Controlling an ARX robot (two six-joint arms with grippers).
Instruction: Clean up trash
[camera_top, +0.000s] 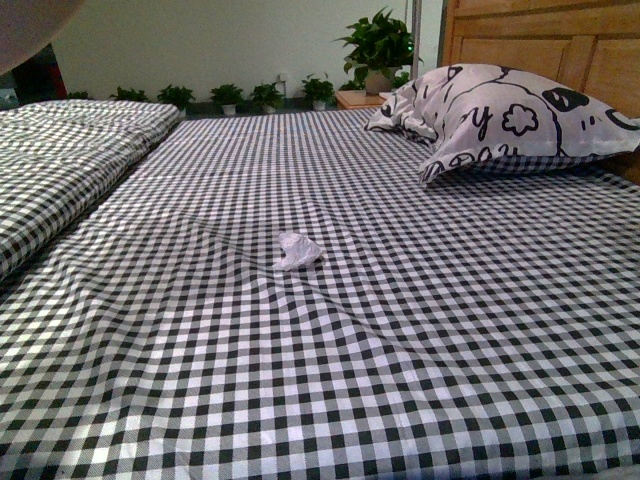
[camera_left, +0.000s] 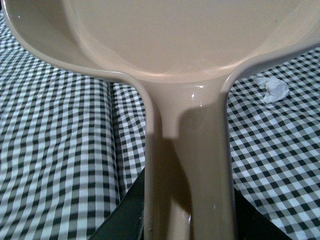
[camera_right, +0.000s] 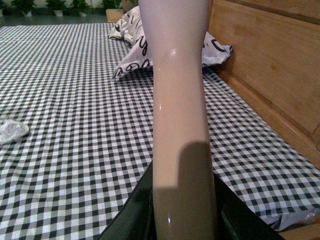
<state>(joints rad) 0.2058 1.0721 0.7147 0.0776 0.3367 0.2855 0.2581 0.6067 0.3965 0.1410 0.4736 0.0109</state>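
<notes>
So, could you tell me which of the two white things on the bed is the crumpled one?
The small wad lying mid-bed: plain white and crumpled. The pillow by the headboard is far larger, smooth and printed with black doodles.

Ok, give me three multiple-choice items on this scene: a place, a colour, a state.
1. Where does the paper wad lie? A on the open sheet, apart from the pillow; B on the headboard; C on the floor.
2. What colour is the sheet? A plain blue; B black-and-white check; C red stripes.
3. What is the left hand doing? A hanging empty; B pinching the wad; C holding the dustpan by its handle.
Answers: 1 A, the front view shows it mid-bed, clear of the pillow. 2 B, checks show in every view. 3 C, the handle runs between its dark fingers.
</notes>
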